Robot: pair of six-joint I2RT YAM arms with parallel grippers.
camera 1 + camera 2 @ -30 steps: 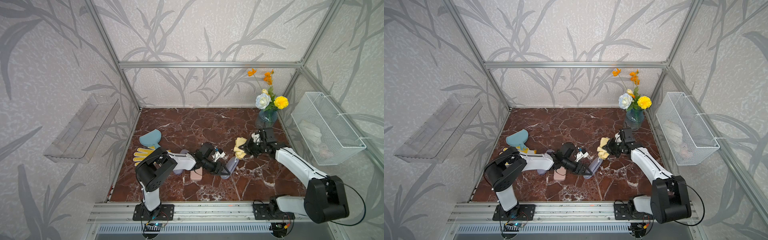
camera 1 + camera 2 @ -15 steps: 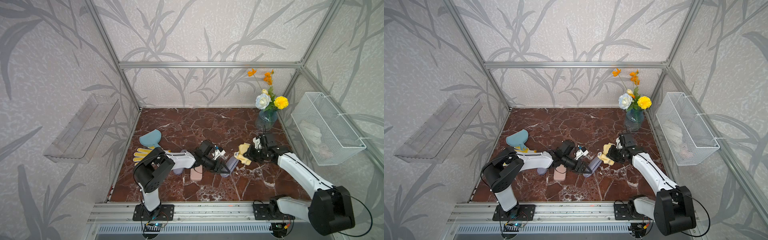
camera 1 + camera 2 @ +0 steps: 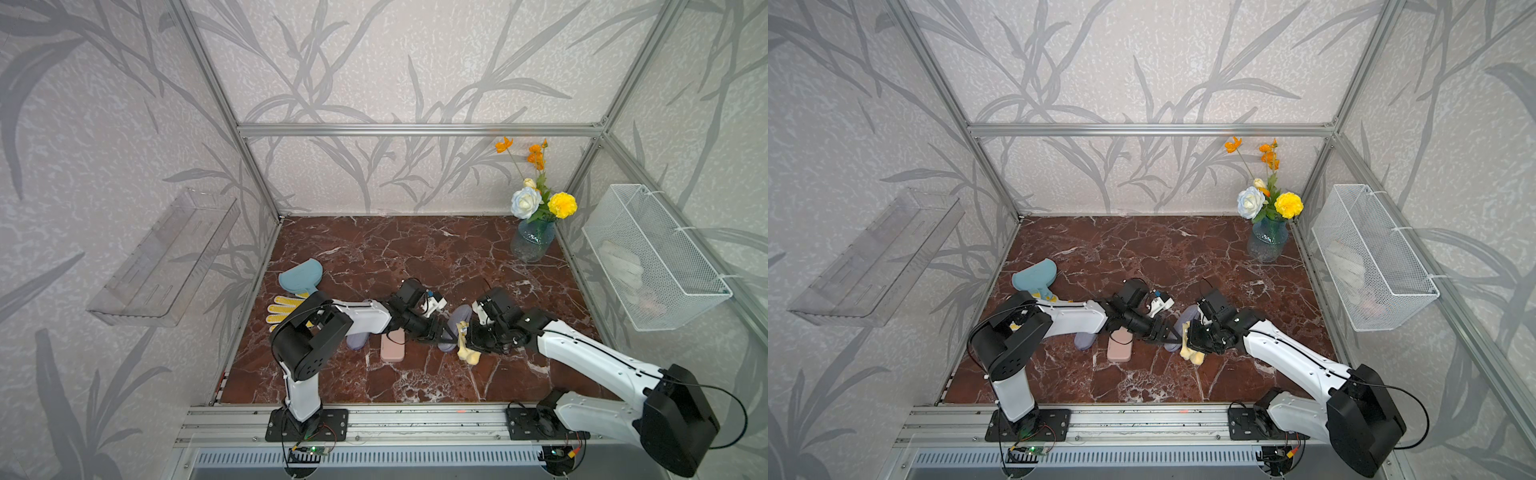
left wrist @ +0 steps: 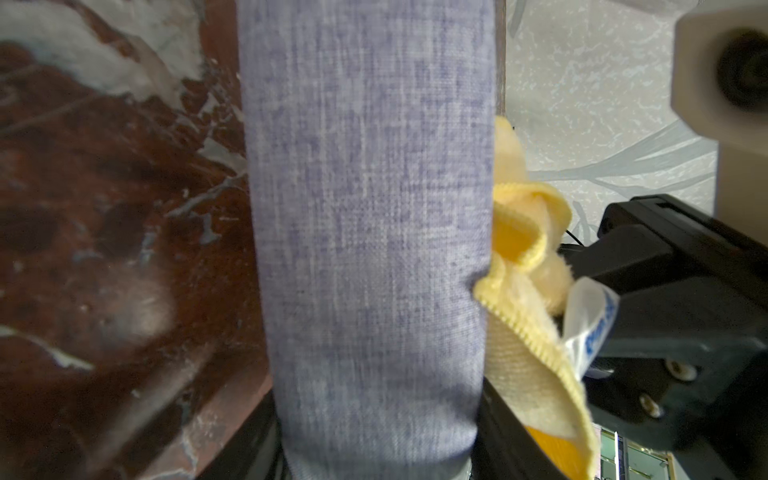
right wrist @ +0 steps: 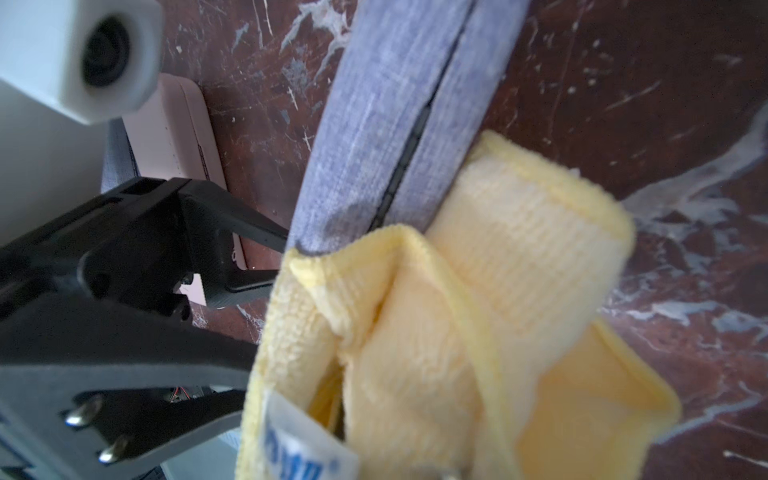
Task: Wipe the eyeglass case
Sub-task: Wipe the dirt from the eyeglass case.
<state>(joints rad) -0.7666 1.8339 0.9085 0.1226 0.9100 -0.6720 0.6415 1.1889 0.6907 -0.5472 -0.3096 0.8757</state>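
The eyeglass case [image 3: 458, 314] is a long lavender-grey fabric case, held tilted just above the marble floor near its front middle. My left gripper [image 3: 437, 332] is shut on its near end; the black fingers clamp both sides in the left wrist view [image 4: 374, 436]. The case [image 4: 365, 228] runs down the middle of that view. My right gripper [image 3: 471, 338] is shut on a folded yellow cloth [image 3: 466, 352], and its fingertips are hidden by the cloth. In the right wrist view the cloth [image 5: 478, 311] presses against the case [image 5: 374, 124] beside its seam, close to the left fingers [image 5: 232, 232].
A pink case [image 3: 392, 348] and a second lavender case [image 3: 356, 340] lie under my left arm. A yellow glove [image 3: 284, 309] and a blue dustpan [image 3: 300, 276] sit at the left edge. A flower vase [image 3: 532, 246] stands back right, near a wire basket [image 3: 652, 266].
My right gripper has carried the yellow cloth along the case from its far end toward its near end. The left gripper has kept its hold on the case with little movement.
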